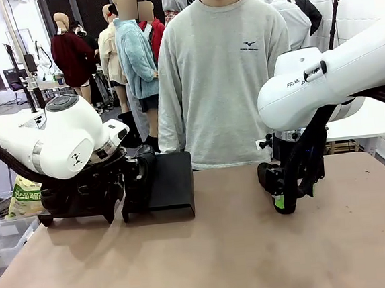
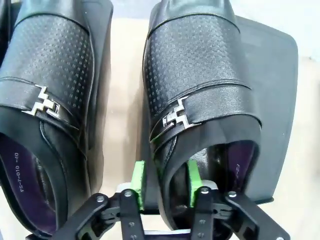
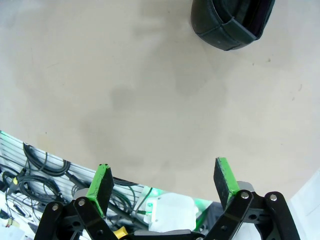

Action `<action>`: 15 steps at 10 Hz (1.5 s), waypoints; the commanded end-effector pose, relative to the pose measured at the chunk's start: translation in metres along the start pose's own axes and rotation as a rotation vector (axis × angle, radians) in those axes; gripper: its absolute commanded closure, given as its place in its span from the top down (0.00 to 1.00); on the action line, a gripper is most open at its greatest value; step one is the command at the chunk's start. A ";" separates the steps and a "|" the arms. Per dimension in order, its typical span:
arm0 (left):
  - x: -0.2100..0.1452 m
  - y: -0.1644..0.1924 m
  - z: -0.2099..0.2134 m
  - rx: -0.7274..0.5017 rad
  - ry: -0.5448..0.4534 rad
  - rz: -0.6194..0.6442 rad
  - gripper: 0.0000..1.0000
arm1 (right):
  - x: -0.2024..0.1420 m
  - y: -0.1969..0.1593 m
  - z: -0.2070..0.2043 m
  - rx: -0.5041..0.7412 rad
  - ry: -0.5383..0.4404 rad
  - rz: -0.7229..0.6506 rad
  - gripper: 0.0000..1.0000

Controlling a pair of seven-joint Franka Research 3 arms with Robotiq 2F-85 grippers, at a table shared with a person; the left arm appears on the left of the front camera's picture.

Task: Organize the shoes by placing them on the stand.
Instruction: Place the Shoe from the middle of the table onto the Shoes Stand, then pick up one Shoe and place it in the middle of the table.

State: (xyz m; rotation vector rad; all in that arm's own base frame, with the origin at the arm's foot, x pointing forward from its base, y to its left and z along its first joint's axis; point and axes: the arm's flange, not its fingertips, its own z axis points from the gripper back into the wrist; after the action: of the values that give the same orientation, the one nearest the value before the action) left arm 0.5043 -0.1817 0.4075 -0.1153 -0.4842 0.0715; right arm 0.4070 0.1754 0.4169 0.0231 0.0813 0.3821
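The right pincer (image 3: 165, 185) hangs wide open above the bare table (image 3: 125, 90), a shoe's heel (image 3: 231, 22) well apart.

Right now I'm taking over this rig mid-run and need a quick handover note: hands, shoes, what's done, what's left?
Left hand: jaws part open, straddling the heel rim of the right-hand shoe on the stand; whether it grips, I cannot tell.
Right hand: open, nothing held, above the table.
Second shoe sits beside the first, apart from it.
One more dark shoe heel rests on the table.
Done: three shoes on the stand. Left: finish the release, then the shoe on the table.
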 end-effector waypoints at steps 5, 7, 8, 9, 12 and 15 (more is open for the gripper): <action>0.003 -0.005 0.033 0.000 -0.058 -0.024 1.00 | 0.002 -0.001 0.002 -0.012 0.010 0.008 1.00; 0.003 -0.005 0.045 0.003 -0.068 0.000 1.00 | 0.002 -0.001 0.002 -0.012 0.010 0.008 1.00; 0.007 -0.007 0.032 -0.009 -0.062 -0.013 1.00 | 0.002 -0.001 0.002 -0.012 0.010 0.008 1.00; 0.007 -0.007 0.032 -0.009 -0.062 -0.013 1.00 | 0.002 -0.001 0.002 -0.012 0.010 0.008 1.00; 0.007 -0.007 0.032 -0.009 -0.062 -0.013 1.00 | 0.002 -0.001 0.002 -0.012 0.010 0.008 1.00; 0.007 -0.007 0.032 -0.009 -0.062 -0.013 1.00 | 0.002 -0.001 0.002 -0.012 0.010 0.008 1.00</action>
State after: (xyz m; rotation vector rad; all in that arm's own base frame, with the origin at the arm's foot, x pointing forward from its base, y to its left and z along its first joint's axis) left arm 0.4955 -0.1841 0.4399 -0.1207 -0.5414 0.0627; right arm 0.4070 0.1754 0.4169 0.0231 0.0813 0.3821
